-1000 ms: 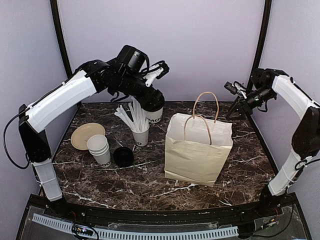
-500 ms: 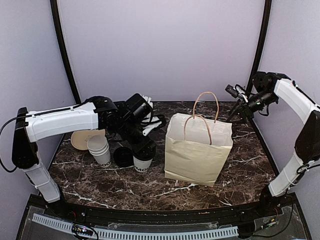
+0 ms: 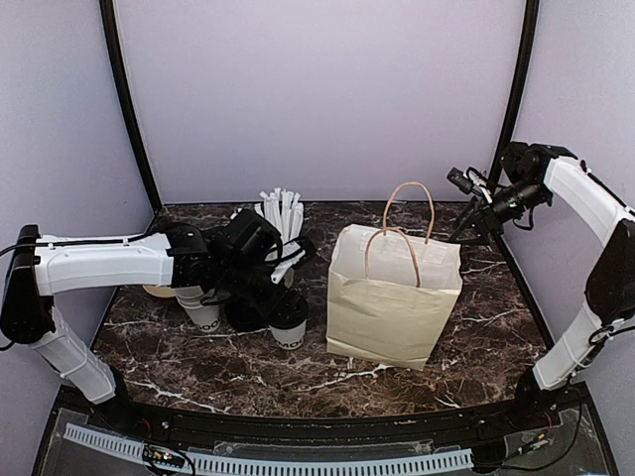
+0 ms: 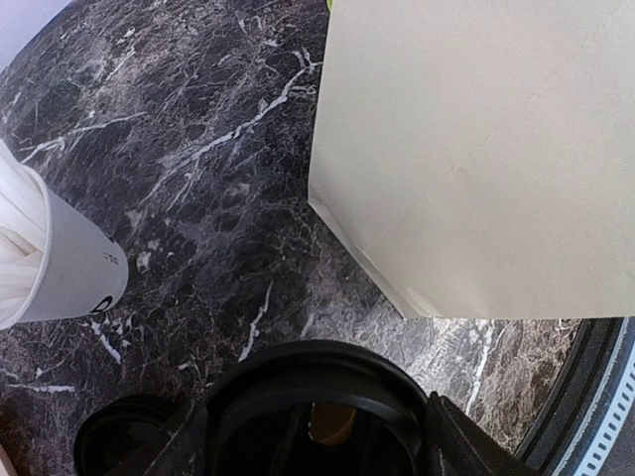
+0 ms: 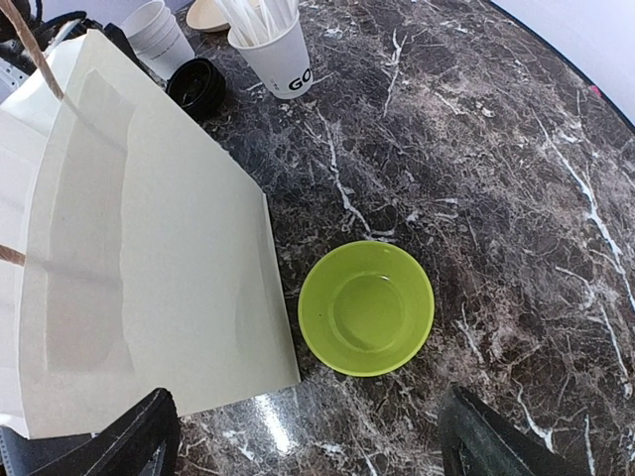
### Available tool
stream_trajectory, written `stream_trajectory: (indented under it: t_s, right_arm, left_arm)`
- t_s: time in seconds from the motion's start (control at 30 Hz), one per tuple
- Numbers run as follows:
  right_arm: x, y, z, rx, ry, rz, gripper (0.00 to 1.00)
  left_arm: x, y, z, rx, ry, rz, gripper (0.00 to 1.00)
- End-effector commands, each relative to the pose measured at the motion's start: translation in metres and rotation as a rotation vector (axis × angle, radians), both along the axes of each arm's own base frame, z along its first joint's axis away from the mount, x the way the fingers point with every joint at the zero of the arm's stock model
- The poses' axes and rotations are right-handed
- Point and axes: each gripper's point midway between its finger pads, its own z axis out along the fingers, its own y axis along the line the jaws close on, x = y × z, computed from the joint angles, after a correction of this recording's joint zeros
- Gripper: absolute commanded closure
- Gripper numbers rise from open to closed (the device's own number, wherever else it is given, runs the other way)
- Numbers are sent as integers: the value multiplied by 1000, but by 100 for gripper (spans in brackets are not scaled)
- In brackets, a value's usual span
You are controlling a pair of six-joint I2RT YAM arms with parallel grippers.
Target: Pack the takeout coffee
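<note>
The takeout coffee (image 3: 289,331), a white paper cup with a black lid (image 4: 317,382), is upright and low over the table, just left of the paper bag (image 3: 392,297). Whether its base touches the marble I cannot tell. My left gripper (image 3: 282,303) comes down on it from above, its fingers shut against both sides of the lid. In the left wrist view the bag's wall (image 4: 476,149) fills the upper right. My right gripper (image 3: 466,203) hangs open at the back right, above a green bowl (image 5: 366,307), with nothing between its fingers (image 5: 139,436).
A cup of white straws (image 3: 281,211) stands behind my left arm. The stack of lidless cups (image 3: 201,313), a loose black lid (image 5: 195,84) and a tan plate (image 3: 152,291) lie to the left. The green bowl sits behind the bag (image 5: 129,248).
My left arm has swung down and forward, carrying the lidded cup from high over the straws to low beside the bag. The right arm has barely shifted.
</note>
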Motion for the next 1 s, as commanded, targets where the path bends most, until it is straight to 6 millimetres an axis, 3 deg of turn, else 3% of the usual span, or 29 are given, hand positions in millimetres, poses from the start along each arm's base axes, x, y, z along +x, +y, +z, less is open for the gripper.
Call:
stream_trajectory:
  t_s: [0.0,0.17,0.2,0.27,0.33,0.6,0.77,0.87,0.97]
  right_arm:
    - [4,6,0,28,-7,10,9]
    - [6,8,-2,31,-1,15,9]
    - [6,8,-2,32,-3,14,9]
    - [7,9,-2,32,-3,15,9]
    - [8,10,-2,34,-1,17,9]
    - [8,12,-1,39,-7,23,9]
    - [6,11,-2,30,-14,29,9]
    - [4,11,-4,30,-14,37,9]
    - [0,10,-6,26,-11,42,9]
  left_arm:
    - [-3,-11,7,-96,-6,-14,34]
    - [-8,-8,-1,-83,18,-24,28]
    - [-10,-7,-2,-80,23,-27,24]
    - [-14,-7,-1,-83,39,-41,4]
    - [-18,-7,4,-86,46,-58,2]
    - [-26,0,40,-64,47,-97,1]
    - [-40,13,32,68,135,-143,9]
    - [-38,18,16,159,172,-139,11]
    - [-34,14,15,176,172,-142,11]
